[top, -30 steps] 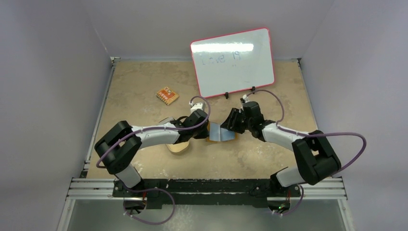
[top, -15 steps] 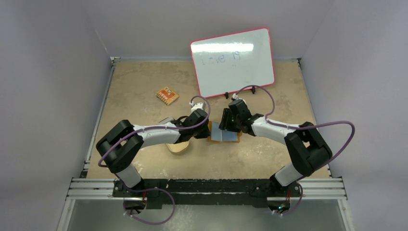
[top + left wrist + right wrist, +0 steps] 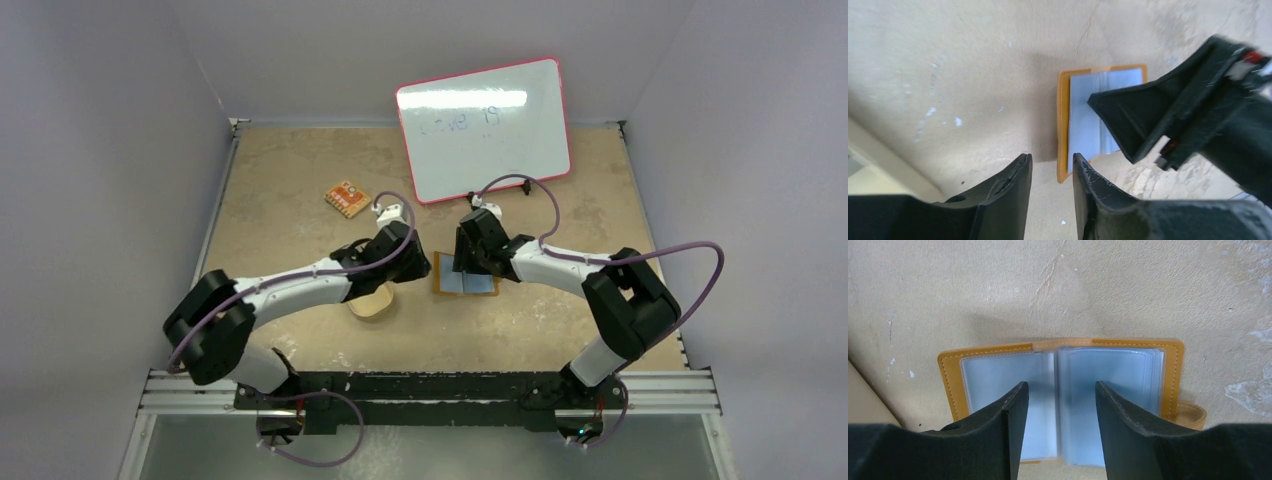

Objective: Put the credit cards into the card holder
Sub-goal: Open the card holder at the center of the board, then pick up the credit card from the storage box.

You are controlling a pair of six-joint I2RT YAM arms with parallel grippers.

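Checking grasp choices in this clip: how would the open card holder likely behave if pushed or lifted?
Likely floppy: the card holder lies open, its thin pale sleeves stacked loosely at the fold, so they may flip when nudged. Probably light and thin, so it may slide on the table rather than tip. The stitched orange cover looks stiffer.

We see the card holder (image 3: pixel 1060 370) as smooth orange leather-like skin with pale stitching, its sleeves clear glossy plastic (slightly hazy). The table (image 3: pixel 1128 290) looks matt, mottled and stone-like. The left gripper (image 3: pixel 1050 160) is matt black plastic.
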